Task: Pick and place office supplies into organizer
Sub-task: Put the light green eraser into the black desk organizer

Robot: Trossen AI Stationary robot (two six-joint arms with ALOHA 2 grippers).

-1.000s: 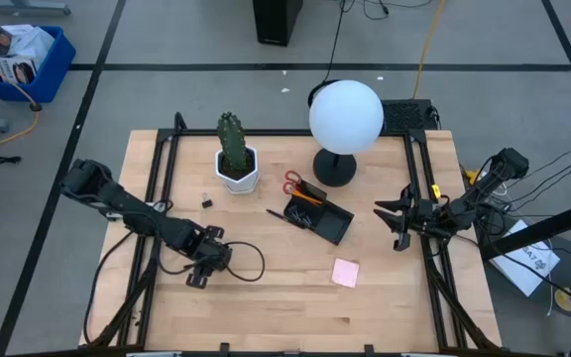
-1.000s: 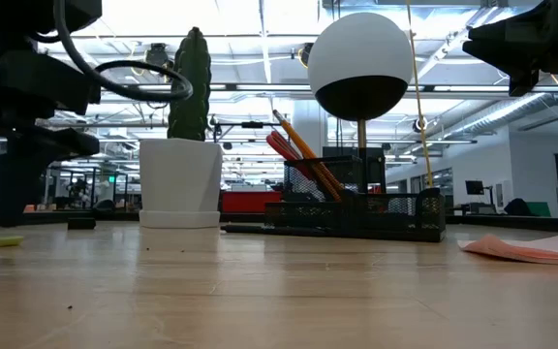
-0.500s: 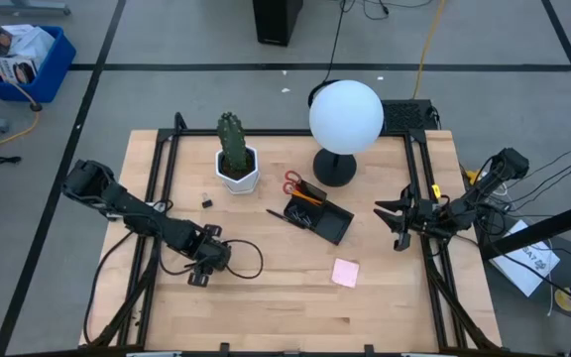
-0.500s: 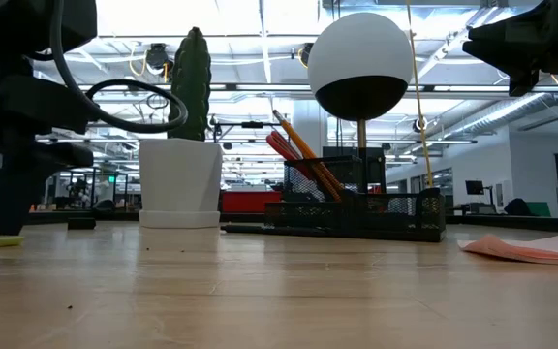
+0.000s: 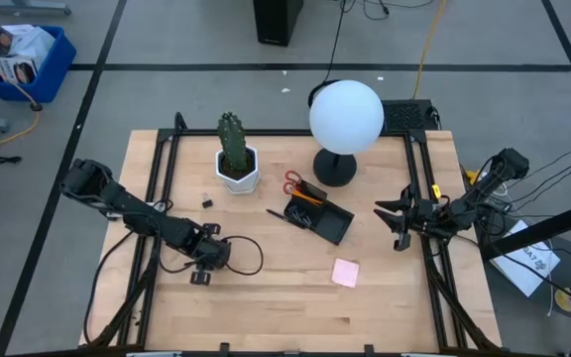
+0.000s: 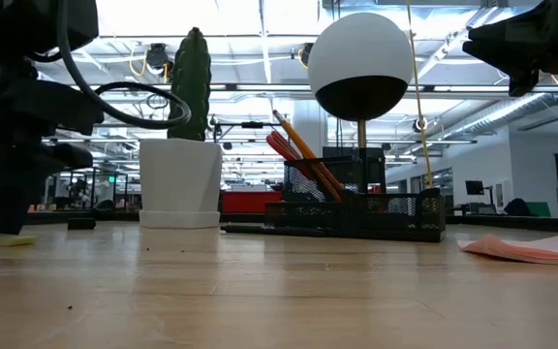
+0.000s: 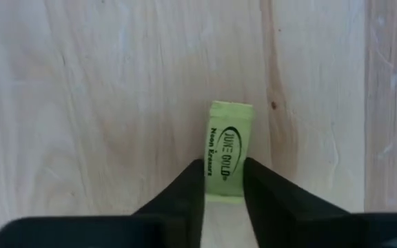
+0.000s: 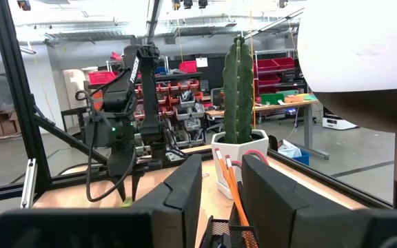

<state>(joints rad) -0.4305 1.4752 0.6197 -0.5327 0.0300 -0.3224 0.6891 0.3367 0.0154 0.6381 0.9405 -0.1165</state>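
Observation:
A small yellow piece (image 7: 229, 148) lies flat on the wooden table near its left side, also seen in the low view (image 6: 13, 239). My left gripper (image 5: 198, 276) points down over it, shut on its near end (image 7: 224, 179). The black organizer (image 5: 320, 216) stands mid-table with red-handled scissors (image 5: 293, 183) and orange pencils in it. A pink sticky-note pad (image 5: 345, 273) lies flat in front of the organizer. A tiny black clip (image 5: 206, 203) lies by the cactus pot. My right gripper (image 5: 399, 220) hovers open at the right, above the table. My left gripper pinches the yellow piece's two long sides (image 7: 220, 184) between its two fingers, at the end nearest the wrist. The fingers come from above, pointing down, and lie along the piece. The piece lies flat on the table, its printed face up.
A white hexagonal cactus pot (image 5: 237, 169) stands at the back left and a lamp with a white globe (image 5: 346, 117) at the back centre. A black pen (image 5: 276, 213) lies beside the organizer. Bare wood spreads along the table's near edge.
My left gripper has come down toward the table onto the yellow piece, rolling slightly about its own axis. The yellow piece has shifted slightly. My right arm has kept still.

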